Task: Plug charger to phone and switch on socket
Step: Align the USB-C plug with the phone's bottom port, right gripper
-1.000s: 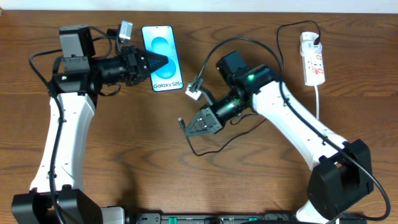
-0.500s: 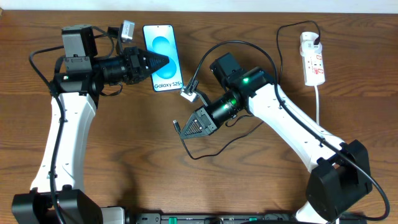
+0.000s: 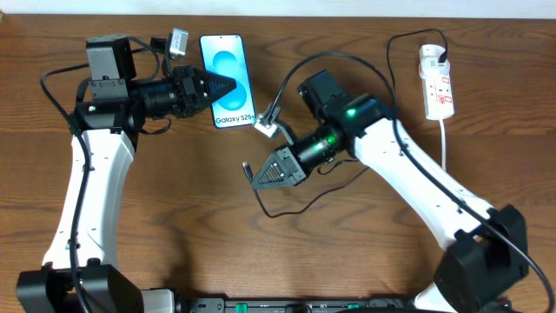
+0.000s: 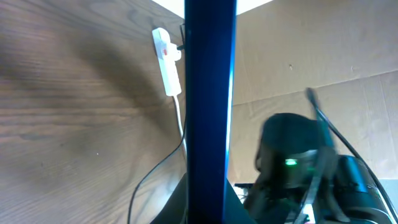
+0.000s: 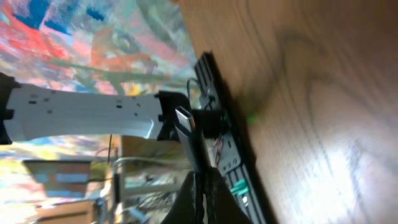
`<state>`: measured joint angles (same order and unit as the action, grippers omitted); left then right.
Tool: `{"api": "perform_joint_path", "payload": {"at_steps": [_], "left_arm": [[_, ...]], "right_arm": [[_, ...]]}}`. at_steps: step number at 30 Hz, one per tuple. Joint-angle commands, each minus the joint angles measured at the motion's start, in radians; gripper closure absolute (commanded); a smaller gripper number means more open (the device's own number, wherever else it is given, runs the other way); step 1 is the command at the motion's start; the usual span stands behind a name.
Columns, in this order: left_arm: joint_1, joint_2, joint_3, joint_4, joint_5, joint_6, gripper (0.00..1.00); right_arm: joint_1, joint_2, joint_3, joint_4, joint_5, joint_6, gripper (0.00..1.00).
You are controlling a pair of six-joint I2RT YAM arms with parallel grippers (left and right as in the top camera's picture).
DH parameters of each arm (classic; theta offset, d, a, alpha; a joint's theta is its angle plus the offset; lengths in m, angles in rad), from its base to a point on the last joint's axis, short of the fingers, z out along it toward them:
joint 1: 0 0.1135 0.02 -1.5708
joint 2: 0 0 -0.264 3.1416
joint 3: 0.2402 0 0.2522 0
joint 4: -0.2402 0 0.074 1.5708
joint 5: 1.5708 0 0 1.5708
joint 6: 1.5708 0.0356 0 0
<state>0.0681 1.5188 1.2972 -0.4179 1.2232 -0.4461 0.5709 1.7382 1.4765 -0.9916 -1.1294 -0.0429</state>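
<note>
The phone [image 3: 228,80] with its blue screen is held by my left gripper [image 3: 228,84], which is shut on one long edge. In the left wrist view the phone [image 4: 209,106] shows edge-on between the jaws. My right gripper [image 3: 253,173] is shut on the plug end of the black charger cable [image 3: 300,204], below and to the right of the phone. The metal-tipped plug [image 5: 186,127] sticks out past the closed fingers [image 5: 200,180]. The cable loops back under the arm to the adapter in the white socket strip [image 3: 437,83] at the far right, also in the left wrist view [image 4: 166,59].
The strip's white cord [image 3: 444,139] runs down the right side of the wooden table [image 3: 174,226]. A slack loop of black cable lies under the right arm. A black rail [image 5: 227,149] runs along the table's front edge.
My right gripper with the plug moved left and slightly up over the first half second, then stayed nearly still. The left arm and phone barely moved.
</note>
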Motion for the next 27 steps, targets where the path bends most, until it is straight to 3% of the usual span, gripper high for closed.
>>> {"api": "perform_joint_path", "payload": {"at_steps": [1,10,20,27], "left_arm": [[-0.002,-0.011,0.031,0.005,0.014,-0.039,0.93],[-0.002,-0.011,0.031,0.071,0.135,-0.087,0.93],[-0.002,-0.011,0.031,0.091,0.138,-0.102,0.93],[-0.002,-0.011,0.031,0.091,0.139,-0.101,0.93]], "right_arm": [[-0.014,-0.052,-0.001,0.028,0.015,0.034,0.99],[-0.019,-0.053,-0.001,0.077,-0.005,0.091,0.99],[-0.021,-0.053,-0.001,0.192,-0.050,0.134,0.99],[-0.021,-0.053,-0.001,0.253,0.048,0.222,0.99]]}}
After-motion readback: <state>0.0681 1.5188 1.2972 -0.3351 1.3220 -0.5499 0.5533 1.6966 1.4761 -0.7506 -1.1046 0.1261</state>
